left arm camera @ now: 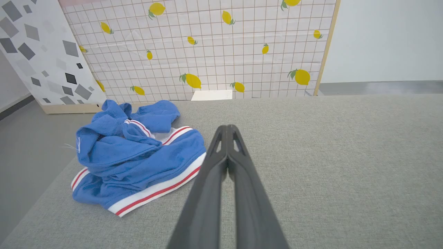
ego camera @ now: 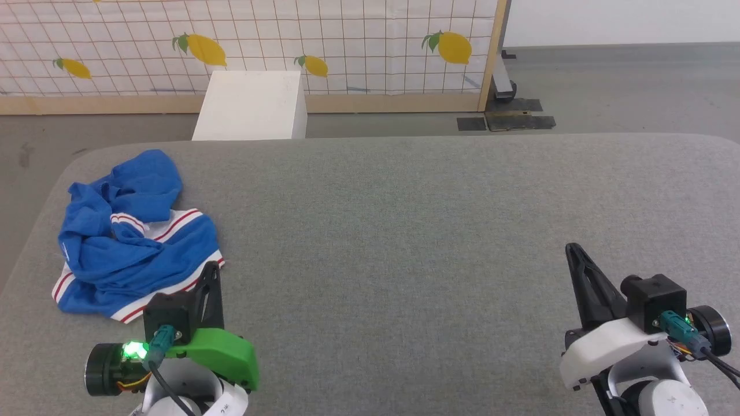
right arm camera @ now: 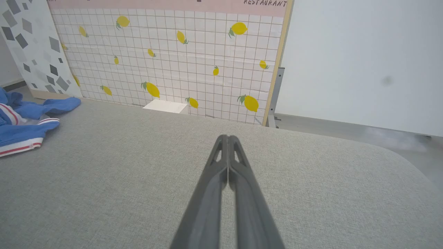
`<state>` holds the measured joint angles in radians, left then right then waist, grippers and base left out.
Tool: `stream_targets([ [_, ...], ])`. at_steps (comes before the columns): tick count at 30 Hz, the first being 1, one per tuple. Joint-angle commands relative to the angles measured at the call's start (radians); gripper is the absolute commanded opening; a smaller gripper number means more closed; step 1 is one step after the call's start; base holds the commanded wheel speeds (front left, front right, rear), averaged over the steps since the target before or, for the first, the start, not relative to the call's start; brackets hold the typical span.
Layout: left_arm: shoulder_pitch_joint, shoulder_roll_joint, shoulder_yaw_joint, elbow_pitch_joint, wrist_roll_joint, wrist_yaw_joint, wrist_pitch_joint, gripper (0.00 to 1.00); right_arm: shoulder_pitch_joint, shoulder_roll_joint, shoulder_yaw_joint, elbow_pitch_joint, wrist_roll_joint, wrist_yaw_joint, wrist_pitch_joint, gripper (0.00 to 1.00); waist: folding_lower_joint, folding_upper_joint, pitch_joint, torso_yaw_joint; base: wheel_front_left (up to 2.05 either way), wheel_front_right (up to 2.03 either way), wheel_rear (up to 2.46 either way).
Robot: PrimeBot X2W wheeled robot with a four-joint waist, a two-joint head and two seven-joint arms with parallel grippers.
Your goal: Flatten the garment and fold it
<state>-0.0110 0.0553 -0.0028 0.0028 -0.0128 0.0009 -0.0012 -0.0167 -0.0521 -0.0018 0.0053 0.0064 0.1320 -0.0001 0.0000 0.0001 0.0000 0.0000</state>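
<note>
The garment is a bright blue T-shirt with white, red-striped trim, lying crumpled in a heap at the left end of the grey padded table. My left gripper is shut and empty, its tips just off the heap's near right edge. In the left wrist view the garment lies left of my shut left gripper. My right gripper hovers shut and empty over bare table far to the right. In the right wrist view the right gripper points across the table, with the garment at the left edge.
A white box stands on the floor beyond the table's far edge. Behind it is a lemon-patterned tiled panel in a wooden frame. Bare grey fabric stretches between the two grippers. The table's left corner is rounded, close to the garment.
</note>
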Motion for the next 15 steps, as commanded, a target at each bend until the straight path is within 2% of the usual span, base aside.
stream_targets([
  [1,0.011,-0.005,0.003,-0.003,0.013,-0.001,0.001,0.0,0.017,0.002,0.002,-0.005,-0.006,-0.001,0.0,0.0,0.0,-0.0001,0.0,0.0,0.0,0.0,0.0],
  [13,0.011,-0.005,0.003,-0.003,0.013,-0.001,0.001,0.0,0.017,0.002,0.002,-0.005,-0.006,-0.001,0.0,0.0,0.0,-0.0001,0.0,0.0,0.0,0.0,0.0],
  [14,0.0,0.0,0.0,0.0,0.0,0.0,0.0,1.0,0.0,0.0,0.0,0.0,0.0,0.0,0.0,1.0,0.0,-0.0001,0.0,0.0,0.0,0.0,0.0],
  [15,0.0,0.0,0.0,0.0,-0.001,0.0,0.0,1.0,0.0,0.0,0.0,0.0,0.001,0.0,0.0,1.0,0.0,-0.0001,0.0,0.0,0.0,0.0,0.0],
])
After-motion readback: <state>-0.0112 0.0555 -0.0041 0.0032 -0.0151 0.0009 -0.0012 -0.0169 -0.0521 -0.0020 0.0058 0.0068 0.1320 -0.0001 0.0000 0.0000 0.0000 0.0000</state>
